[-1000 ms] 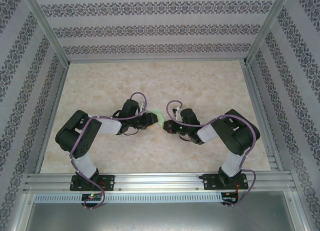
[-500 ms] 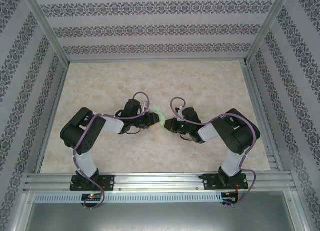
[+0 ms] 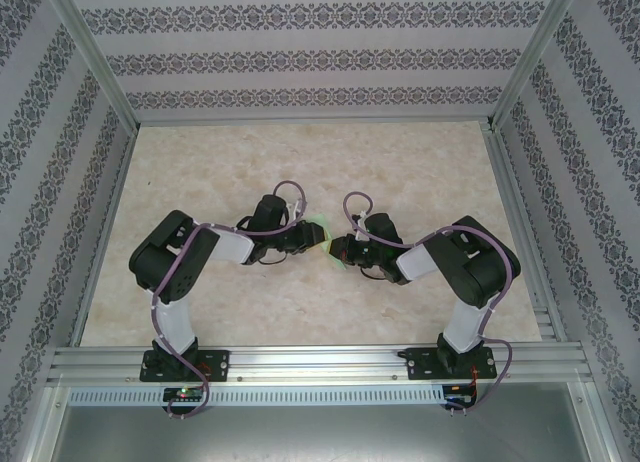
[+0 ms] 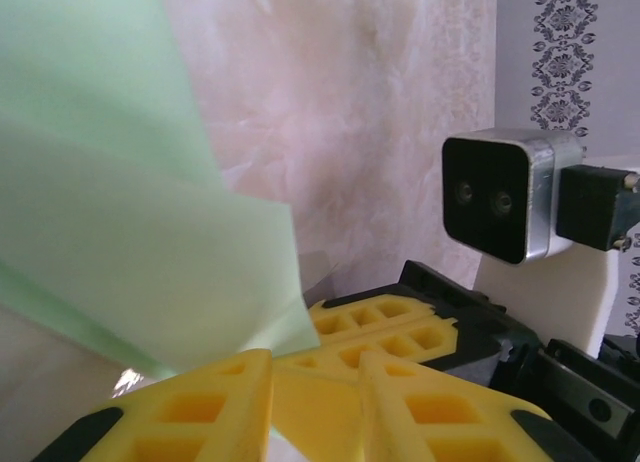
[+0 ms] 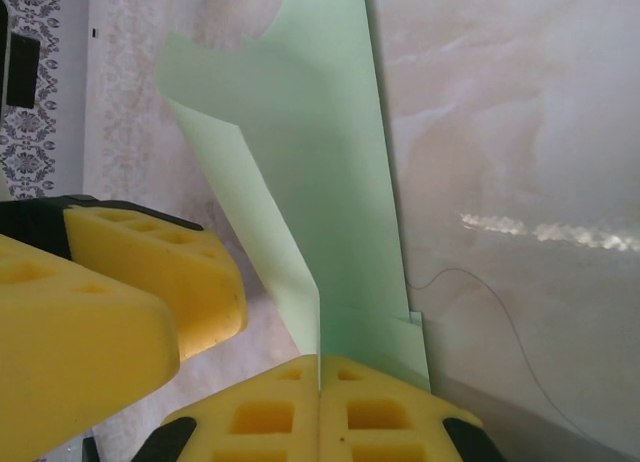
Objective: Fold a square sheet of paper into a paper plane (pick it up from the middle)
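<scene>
paper (image 5: pixel 300 182): light, limp, crease-prone | right gripper (image 5: pixel 320 382): clamped on its fold | left gripper (image 3: pixel 308 238): closure unclear | hold: centre crease

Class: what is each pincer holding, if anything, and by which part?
Right pincer is shut on the folded green paper, by its narrow folded end. Left pincer: cannot tell.
</scene>
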